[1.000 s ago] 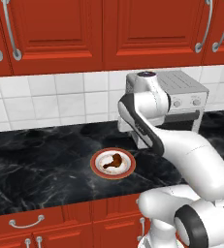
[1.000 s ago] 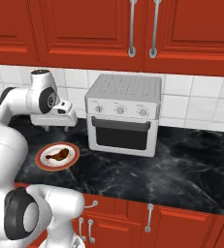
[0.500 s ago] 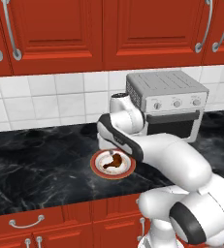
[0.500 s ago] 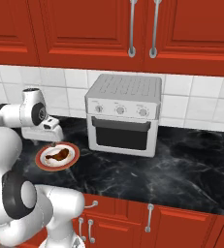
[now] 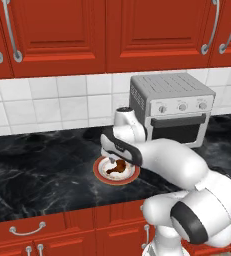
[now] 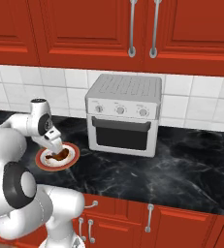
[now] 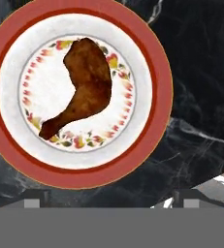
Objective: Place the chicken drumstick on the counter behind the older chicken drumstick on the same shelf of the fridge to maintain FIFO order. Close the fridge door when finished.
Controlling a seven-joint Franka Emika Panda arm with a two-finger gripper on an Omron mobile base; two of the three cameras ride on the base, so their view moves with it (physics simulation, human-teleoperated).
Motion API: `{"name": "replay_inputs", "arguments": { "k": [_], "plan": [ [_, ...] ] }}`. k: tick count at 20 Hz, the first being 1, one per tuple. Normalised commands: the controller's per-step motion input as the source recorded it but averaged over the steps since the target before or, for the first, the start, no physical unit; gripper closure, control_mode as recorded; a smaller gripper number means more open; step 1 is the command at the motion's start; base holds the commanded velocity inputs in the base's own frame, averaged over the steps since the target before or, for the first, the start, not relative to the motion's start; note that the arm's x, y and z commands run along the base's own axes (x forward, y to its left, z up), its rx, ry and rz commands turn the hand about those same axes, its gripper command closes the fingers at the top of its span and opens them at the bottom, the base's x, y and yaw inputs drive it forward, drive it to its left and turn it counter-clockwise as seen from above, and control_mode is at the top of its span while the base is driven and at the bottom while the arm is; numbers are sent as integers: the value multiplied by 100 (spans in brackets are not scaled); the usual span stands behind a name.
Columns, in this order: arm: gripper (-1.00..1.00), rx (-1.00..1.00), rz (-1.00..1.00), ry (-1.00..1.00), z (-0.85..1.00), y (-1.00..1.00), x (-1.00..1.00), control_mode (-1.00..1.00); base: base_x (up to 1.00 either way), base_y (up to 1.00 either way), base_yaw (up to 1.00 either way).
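Jaws stood wide apart, released, above the drumstick (image 7: 84, 87), which lay on a red-rimmed plate (image 7: 159, 116) at centre-left of the black surface (image 7: 200, 72)

A brown drumstick (image 7: 87, 87) lies on a white plate (image 7: 79, 172) with a red rim and a floral ring, on the black veined counter (image 7: 200, 82). The gripper's (image 7: 108, 199) tips stand wide apart at the bottom edge.
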Motion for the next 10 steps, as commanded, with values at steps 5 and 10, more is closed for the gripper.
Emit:
{"name": "replay_inputs", "arguments": {
  "k": [5, 10],
  "plan": [
    [-100, 2, -36, 0, -24, 0, 54, -100, 0, 0, 0],
    [-100, 0, -20, 0, -4, -1, 55, -100, 0, 0, 0]
  ]
}}
